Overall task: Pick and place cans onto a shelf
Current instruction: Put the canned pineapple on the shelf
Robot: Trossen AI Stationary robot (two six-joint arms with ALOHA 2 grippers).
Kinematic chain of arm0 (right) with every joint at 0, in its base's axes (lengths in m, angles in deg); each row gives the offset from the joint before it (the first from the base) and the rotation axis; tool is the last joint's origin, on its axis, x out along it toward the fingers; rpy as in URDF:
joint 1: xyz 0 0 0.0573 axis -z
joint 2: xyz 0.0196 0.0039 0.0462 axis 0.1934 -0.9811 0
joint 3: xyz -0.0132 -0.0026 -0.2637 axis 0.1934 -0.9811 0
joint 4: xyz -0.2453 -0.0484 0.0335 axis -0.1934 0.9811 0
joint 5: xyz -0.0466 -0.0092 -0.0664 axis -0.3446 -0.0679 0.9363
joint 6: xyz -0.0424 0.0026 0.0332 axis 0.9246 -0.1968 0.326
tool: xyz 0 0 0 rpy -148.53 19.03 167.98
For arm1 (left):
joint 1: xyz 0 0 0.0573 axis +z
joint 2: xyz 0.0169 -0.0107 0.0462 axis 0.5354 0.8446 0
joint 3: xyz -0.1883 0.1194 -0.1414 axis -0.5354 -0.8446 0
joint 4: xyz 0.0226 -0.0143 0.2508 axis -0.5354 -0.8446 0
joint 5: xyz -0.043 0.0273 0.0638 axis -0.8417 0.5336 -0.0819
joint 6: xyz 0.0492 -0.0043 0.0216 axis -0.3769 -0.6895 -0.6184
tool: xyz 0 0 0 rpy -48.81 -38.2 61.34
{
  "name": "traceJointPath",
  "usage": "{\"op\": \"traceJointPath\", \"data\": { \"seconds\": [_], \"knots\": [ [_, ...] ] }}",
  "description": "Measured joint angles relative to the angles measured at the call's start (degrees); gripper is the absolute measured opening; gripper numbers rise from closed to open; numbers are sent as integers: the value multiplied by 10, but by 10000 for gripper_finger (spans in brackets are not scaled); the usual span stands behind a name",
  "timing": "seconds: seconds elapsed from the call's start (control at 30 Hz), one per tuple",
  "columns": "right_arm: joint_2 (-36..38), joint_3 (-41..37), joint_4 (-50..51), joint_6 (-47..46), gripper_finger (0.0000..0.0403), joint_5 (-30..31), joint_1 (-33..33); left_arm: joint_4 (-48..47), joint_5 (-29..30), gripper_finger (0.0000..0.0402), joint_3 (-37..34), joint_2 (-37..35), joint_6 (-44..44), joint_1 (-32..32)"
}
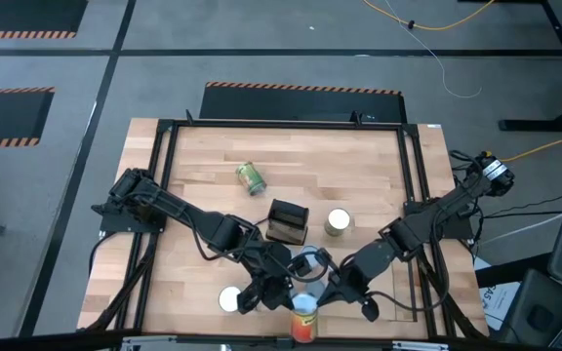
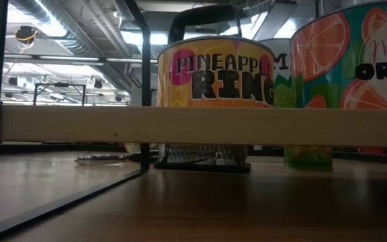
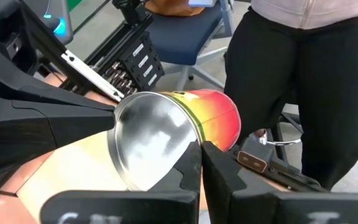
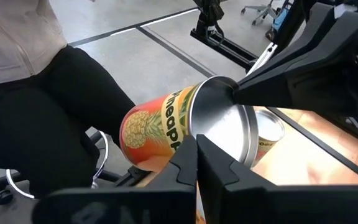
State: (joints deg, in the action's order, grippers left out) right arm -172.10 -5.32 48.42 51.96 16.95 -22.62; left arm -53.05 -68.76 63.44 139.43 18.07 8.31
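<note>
While both arms met over the table's near edge, the step in hand looked like a two-arm pick of one can. The pineapple can [image 3: 211, 117] was tipped well over, with its silver end toward the left wrist camera and a person's legs beyond it.

- Left gripper [image 3: 201, 150]: fingers pressed together, tips against the can's lower rim. Could not tell whether they nipped the rim or only propped it.
- Right gripper [image 4: 196, 143]: same posture from the opposite side, fingers together under the rim. Each wrist view showed the other arm's dark tip touching the rim.

Next move, as I judged it: the can needed righting and a proper grasp around its body, then a carry back from the edge to the shelf [image 1: 413, 166]. With the can tilted and this near the edge, a slip would likely send it off the table.

Inside the black frame:
- green can [image 1: 251, 177], lying on its side
- gold-topped can [image 1: 339, 222], upright
- pale-blue-topped can [image 1: 307, 263], between the grippers
- white-topped can [image 1: 229, 299], near the left gripper
- black box [image 1: 288, 220]: contents not visible

Low view: a pineapple-ring tin [image 2: 213, 74] and an orange-label tin [image 2: 355, 60] rose above a pale plank [image 2: 66, 124]. Could not tell whether they stood on it or behind it.
</note>
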Motion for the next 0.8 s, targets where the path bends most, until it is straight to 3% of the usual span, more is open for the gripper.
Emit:
{"op": "traceJointPath", "data": {
  "seconds": [0.23, 0.53, 0.8],
  "knots": [
    [6, -1, 37, 0, 1, -2, 17, -30, 55, 5, 0, 0, 0, 1],
    [15, -1, 68, -1, 1, 1, 24, -52, 65, 20, 0, -1, 0, 16],
    [18, -1, 74, -1, 0, -2, 25, -53, 65, 3, 0, -1, -15, 18]
  ]
}}
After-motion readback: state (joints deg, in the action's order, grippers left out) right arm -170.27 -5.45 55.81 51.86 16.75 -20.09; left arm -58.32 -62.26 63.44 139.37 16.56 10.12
